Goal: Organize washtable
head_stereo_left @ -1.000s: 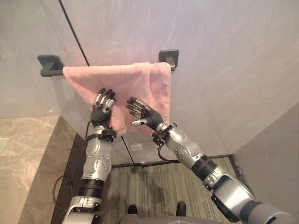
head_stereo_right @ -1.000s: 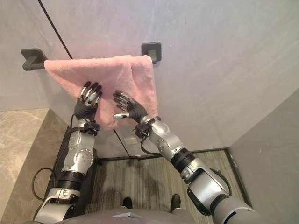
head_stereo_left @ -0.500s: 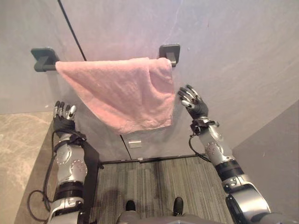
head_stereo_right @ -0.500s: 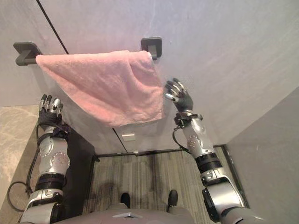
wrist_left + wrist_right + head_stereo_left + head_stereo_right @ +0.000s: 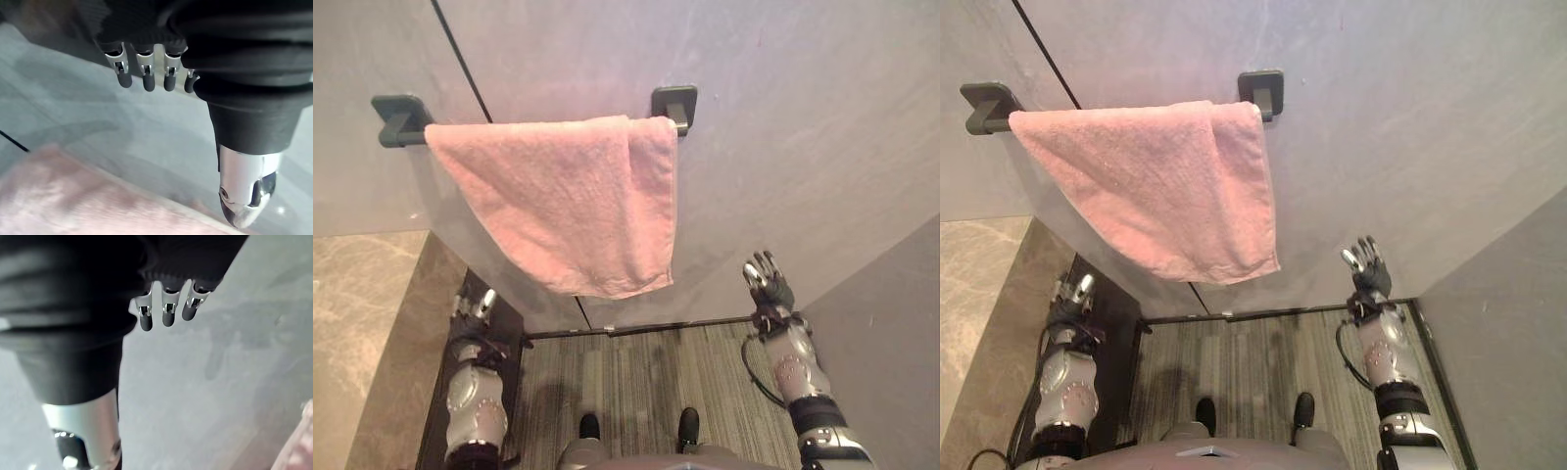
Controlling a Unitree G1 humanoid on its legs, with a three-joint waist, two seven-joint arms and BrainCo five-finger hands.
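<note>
Now I see the pink towel [image 5: 568, 206] draped over the wall rail [image 5: 399, 122]. My left hand [image 5: 472, 311] is below the towel's left edge, my right hand [image 5: 766, 284] well off to its lower right, both with fingers loose and straight, clear of the cloth.

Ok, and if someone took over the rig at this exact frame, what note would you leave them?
Left hand: open, empty, low and apart from the towel.
Right hand: open, empty, low by the wall.
Pink towel: draped over the towel rail, touched by neither hand.
Done: towel hung.
Left: its lower edge slants and one side is doubled over; it probably wants evening out.
</note>
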